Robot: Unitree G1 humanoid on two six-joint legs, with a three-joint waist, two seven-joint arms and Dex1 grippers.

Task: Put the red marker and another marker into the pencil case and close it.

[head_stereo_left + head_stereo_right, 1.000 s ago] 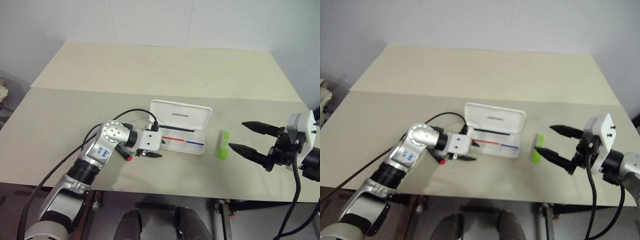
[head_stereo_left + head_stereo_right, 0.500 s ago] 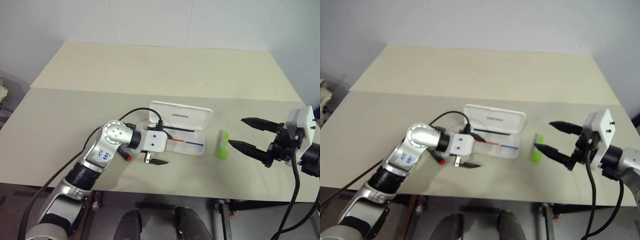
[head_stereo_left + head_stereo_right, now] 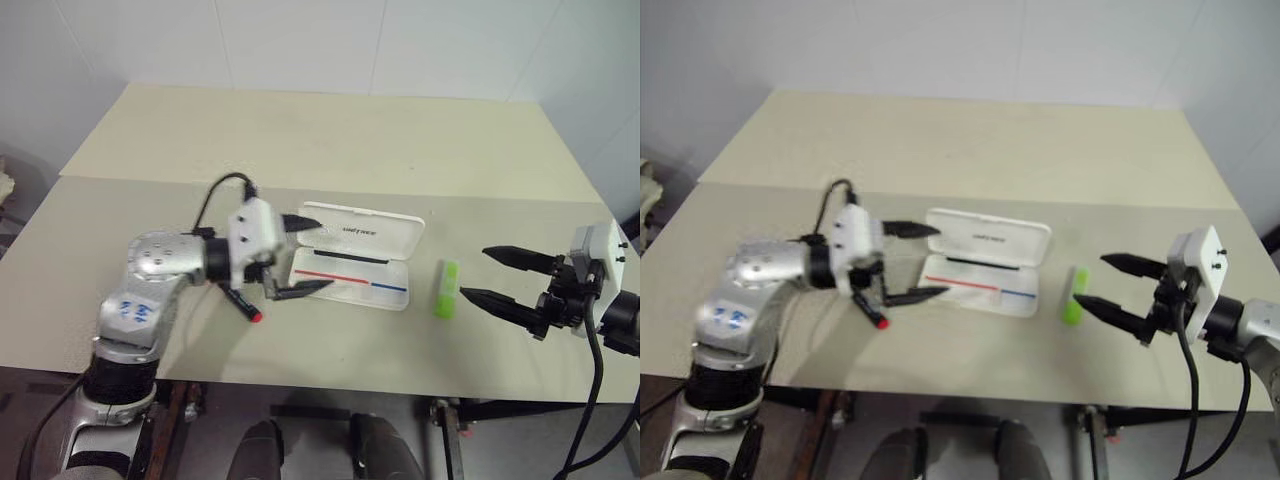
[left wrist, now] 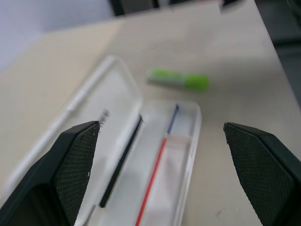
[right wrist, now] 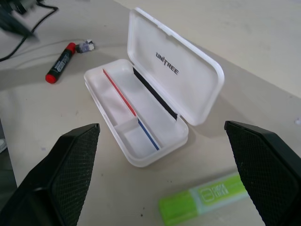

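Note:
The white pencil case lies open mid-table, lid tipped back, its tray empty with a red and blue stripe inside. The red marker lies on the table just left of the case, below my left wrist. My left gripper hovers above the case's left end, open, nothing between its fingers. The lime-green highlighter lies to the right of the case. My right gripper is open and empty, its nearer fingertip just right of the highlighter.
A tiny grey object sits near the red marker's far end. The beige table has a seam across it behind the case and free room at the back. The front edge runs close below both grippers.
My left gripper has opened wide and risen off the table, its wrist rolled. The red marker and the right gripper have stayed in place.

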